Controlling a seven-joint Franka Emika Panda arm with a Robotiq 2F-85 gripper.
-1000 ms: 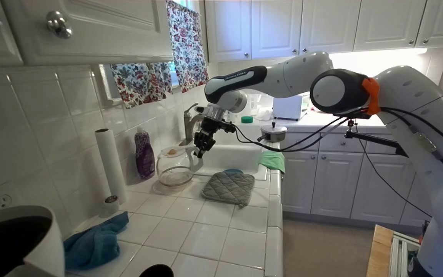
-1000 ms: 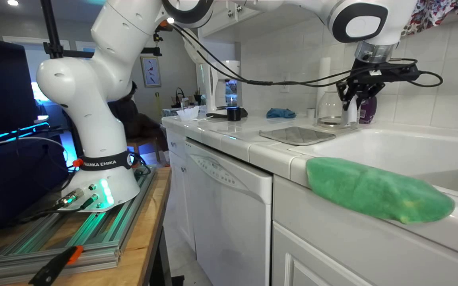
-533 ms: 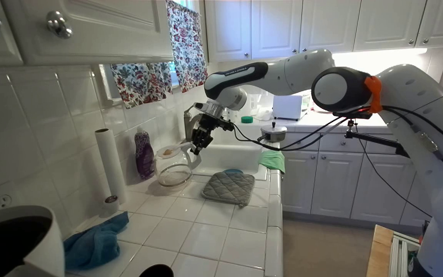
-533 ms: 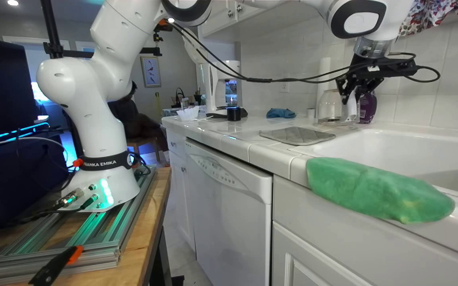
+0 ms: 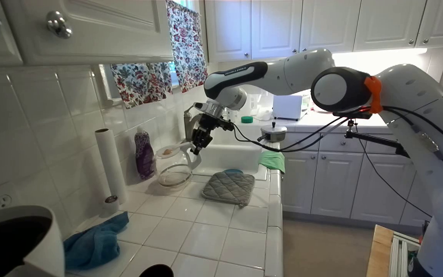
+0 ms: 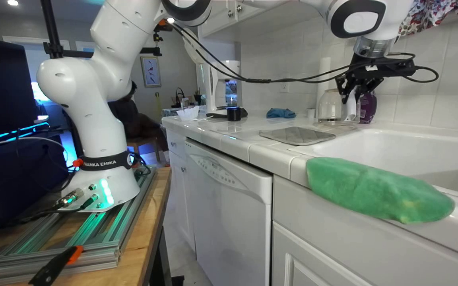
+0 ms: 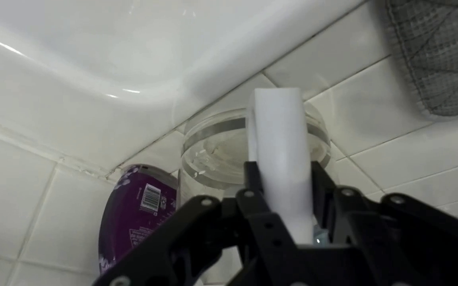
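Tool (image 7: 285, 171) gripping the white handle (image 7: 280, 123) of a glass carafe (image 5: 172, 165), jaws pressed in on both sides. Carafe slightly tilted, near back edge of the tiled counter (image 5: 206, 238), right by the sink (image 6: 380, 141) rim; can't tell if its base touches down. Purple bottle (image 7: 137, 214) just beside it, also back edge. Grey quilted pad (image 5: 229, 187) flat, nearer front edge. Blue cloth (image 5: 94, 244) crumpled further along back edge; green cloth (image 6: 372, 190) hangs over front edge.
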